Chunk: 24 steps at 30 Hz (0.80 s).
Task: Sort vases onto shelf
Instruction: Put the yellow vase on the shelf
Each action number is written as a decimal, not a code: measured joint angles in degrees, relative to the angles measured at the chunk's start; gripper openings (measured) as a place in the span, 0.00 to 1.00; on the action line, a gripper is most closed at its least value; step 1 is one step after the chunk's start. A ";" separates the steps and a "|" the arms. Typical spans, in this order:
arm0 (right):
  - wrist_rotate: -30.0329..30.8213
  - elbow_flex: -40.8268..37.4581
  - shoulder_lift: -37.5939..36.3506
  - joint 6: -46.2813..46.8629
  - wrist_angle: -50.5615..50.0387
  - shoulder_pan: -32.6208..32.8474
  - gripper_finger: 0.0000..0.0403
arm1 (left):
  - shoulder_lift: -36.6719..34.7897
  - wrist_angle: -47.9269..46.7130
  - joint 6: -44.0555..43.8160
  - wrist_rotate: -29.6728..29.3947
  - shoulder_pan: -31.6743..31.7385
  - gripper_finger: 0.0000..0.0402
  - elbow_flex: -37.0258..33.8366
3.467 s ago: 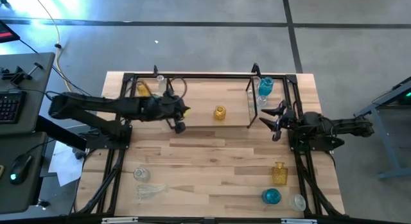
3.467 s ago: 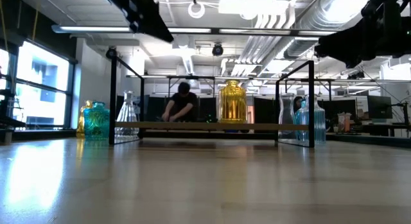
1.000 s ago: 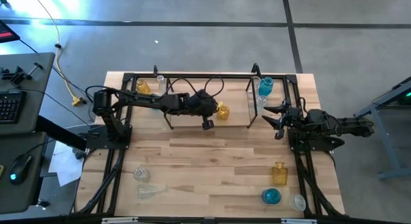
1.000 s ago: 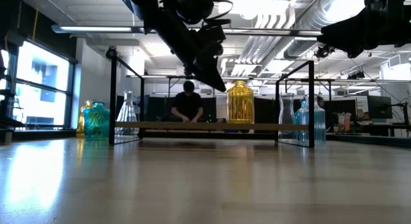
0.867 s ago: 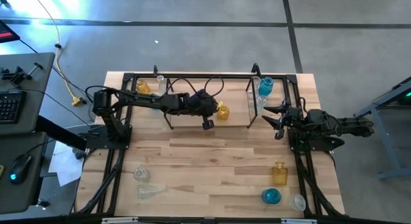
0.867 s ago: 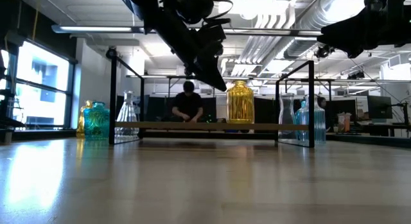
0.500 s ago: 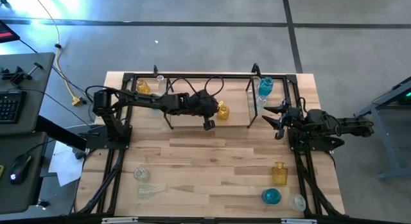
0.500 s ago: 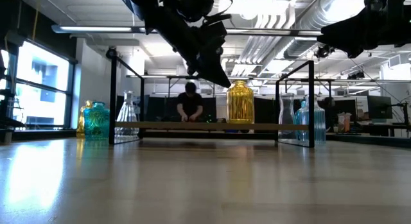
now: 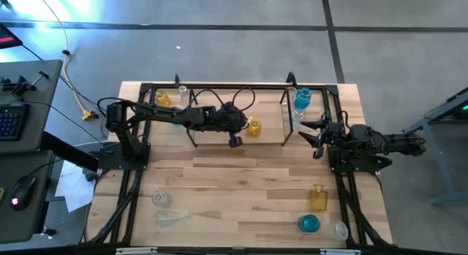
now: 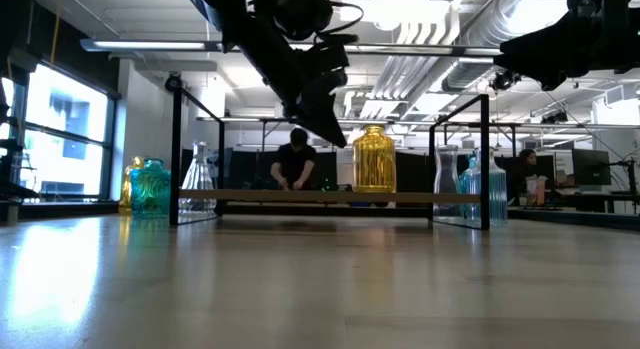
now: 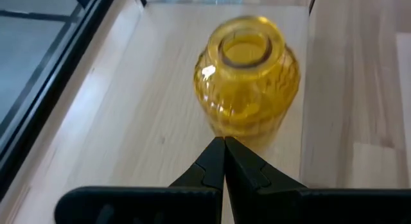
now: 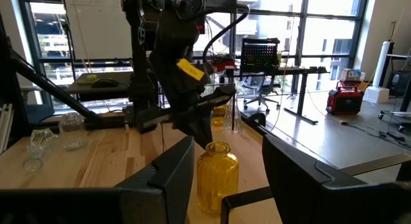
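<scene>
Over the shelf (image 9: pixel 219 142) your left pincer (image 11: pixel 223 147) hangs pinched shut and empty, tips just short of the yellow vase (image 11: pixel 247 73) standing on the shelf floor, while your right pincer (image 9: pixel 316 136) waits part open, holding nothing, beside the shelf's end.

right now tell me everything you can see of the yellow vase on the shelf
The yellow vase is a small jar of translucent amber glass, with a ribbed, rounded body, a short neck and a wide open mouth. It looks empty. It stands upright on the light wood floor of the shelf, right of its middle, alone there. The left gripper, fingers shut, hovers just beside it; whether the tips touch the glass cannot be told.
</scene>
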 joint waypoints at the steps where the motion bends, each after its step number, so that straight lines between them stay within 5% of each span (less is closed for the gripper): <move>1: 0.00 0.00 0.00 0.00 0.00 0.01 0.42 | 0.00 -0.37 0.00 0.00 0.06 0.00 0.00; 24: 0.01 0.00 -0.02 0.00 -0.02 0.00 0.42 | 1.46 4.82 -1.52 3.27 0.24 0.00 0.17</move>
